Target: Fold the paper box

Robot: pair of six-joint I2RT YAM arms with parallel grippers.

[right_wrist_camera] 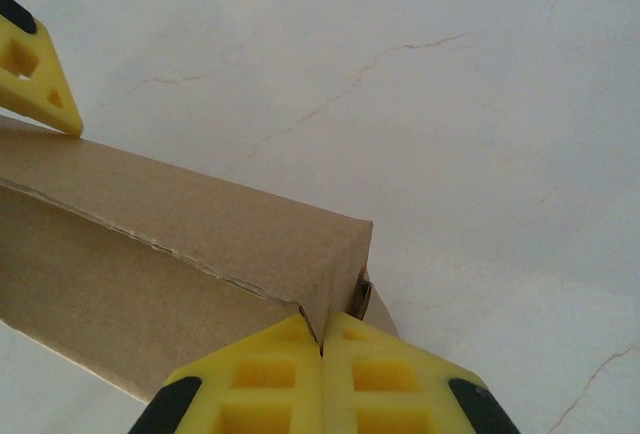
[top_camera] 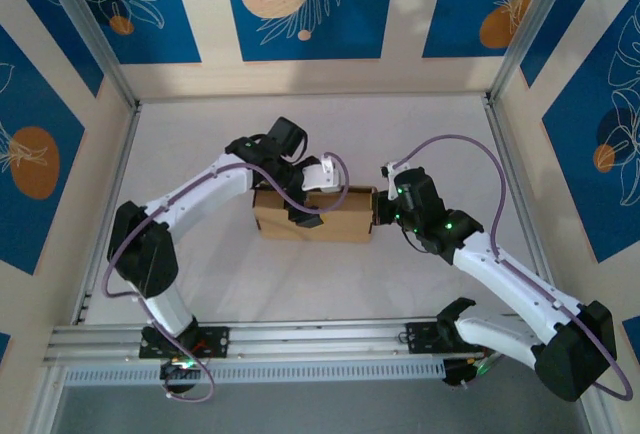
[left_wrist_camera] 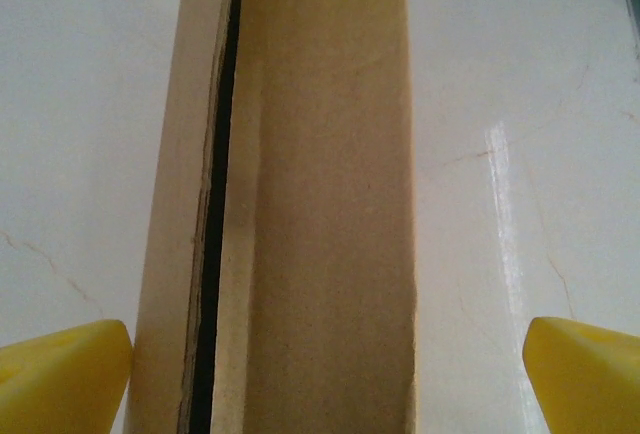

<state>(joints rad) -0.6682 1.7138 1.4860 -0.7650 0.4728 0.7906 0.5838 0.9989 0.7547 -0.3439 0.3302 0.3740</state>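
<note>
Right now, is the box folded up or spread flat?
Folded up. The box is a rectangular block with walls meeting at a corner; a thin dark gap runs along one edge.

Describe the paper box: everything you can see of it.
The paper box is plain brown corrugated cardboard, unprinted, folded into a long, narrow block, its lid not yet closed. It lies flat near the middle of the table, its long side running left to right. A dark slit runs along one long edge where a panel sits not quite flush. The open left gripper straddles it, one finger on either side. The shut right gripper appears to press on its right end corner.
</note>
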